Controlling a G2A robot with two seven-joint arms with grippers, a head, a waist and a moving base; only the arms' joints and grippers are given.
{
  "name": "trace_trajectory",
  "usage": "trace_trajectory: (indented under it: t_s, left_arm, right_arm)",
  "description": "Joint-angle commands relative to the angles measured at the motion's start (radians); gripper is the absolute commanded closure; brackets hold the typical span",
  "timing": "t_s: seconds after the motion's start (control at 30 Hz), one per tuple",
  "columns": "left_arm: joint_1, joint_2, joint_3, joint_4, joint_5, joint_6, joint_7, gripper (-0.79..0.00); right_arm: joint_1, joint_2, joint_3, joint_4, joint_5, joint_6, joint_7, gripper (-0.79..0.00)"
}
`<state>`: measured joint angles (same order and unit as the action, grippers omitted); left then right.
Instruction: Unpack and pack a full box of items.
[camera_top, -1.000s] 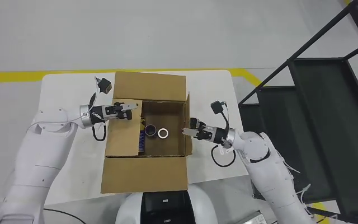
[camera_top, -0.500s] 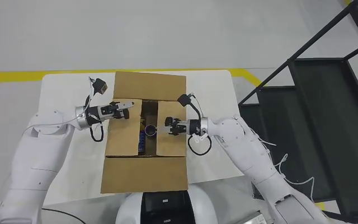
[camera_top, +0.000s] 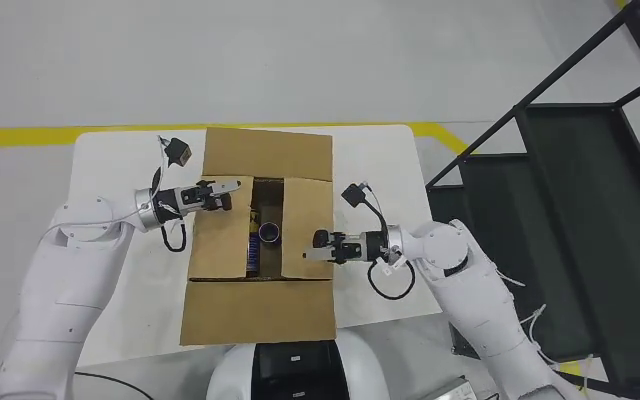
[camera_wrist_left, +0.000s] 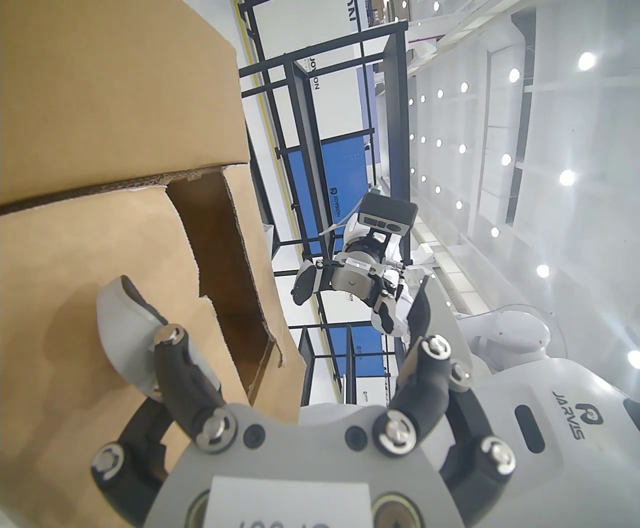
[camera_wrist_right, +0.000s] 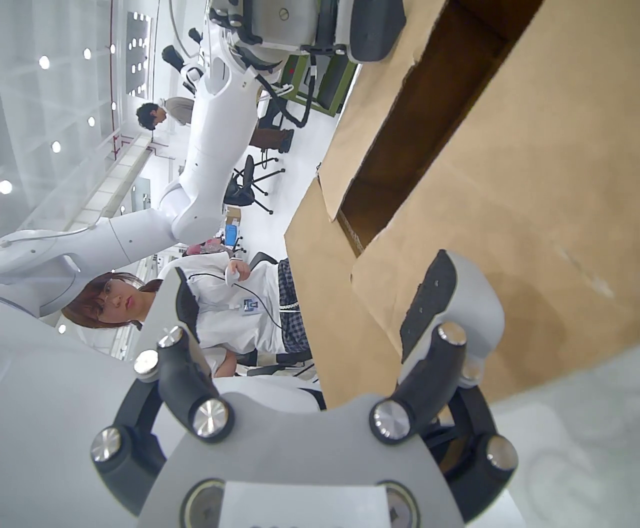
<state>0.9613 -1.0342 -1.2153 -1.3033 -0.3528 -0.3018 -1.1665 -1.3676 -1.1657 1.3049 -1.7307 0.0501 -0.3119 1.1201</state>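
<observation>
Packing stage, box closing judged in hand. Box (camera_top: 200, 268) sits mid-table (camera_top: 120, 160). Left flap (camera_top: 215, 245) and right flap (camera_top: 305, 215) are folded inward, not yet met; a gap is left between them, through which a can (camera_top: 268, 232) and other items are seen inside. Far flap (camera_top: 268, 155) and near flap (camera_top: 258, 312) are laid open outward.

Next move, as judged: the right gripper is to go to the near flap and fold it over the side flaps. A push is called for, with no grasp needed. Springback of the side flaps is the likely risk.

Left gripper (camera_top: 230, 193): wide open, nothing held. It is positioned over the left flap, with one finger (camera_wrist_left: 125, 320) laid on or just above the cardboard and the other in free air.

Right gripper (camera_top: 314, 246): also wide open, nothing held. It is placed at the right flap's outer part, one finger (camera_wrist_right: 440, 300) just beside the cardboard; contact cannot be confirmed.
</observation>
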Motion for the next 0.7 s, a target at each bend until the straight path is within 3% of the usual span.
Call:
trace_trajectory:
  t_s: [0.0,0.13,0.3,0.67]
  left_arm:
    - [0.004,0.002,-0.006,-0.006,-0.005,-0.003,0.000,-0.785]
    - [0.014,0.004,-0.013,-0.023,-0.009,-0.007,0.004,-0.785]
    - [0.025,0.006,-0.017,-0.047,-0.010,-0.006,0.009,-0.785]
    - [0.034,0.011,-0.020,-0.083,0.005,0.014,0.023,-0.785]
  right_arm:
    - [-0.087,0.012,0.061,-0.050,-0.012,0.014,-0.012,-0.785]
    - [-0.225,0.029,0.145,-0.089,-0.035,0.041,-0.039,-0.785]
    - [-0.296,0.037,0.147,-0.061,-0.044,0.046,-0.047,-0.785]
    - [-0.227,0.028,-0.016,0.069,0.028,-0.025,0.002,-0.785]
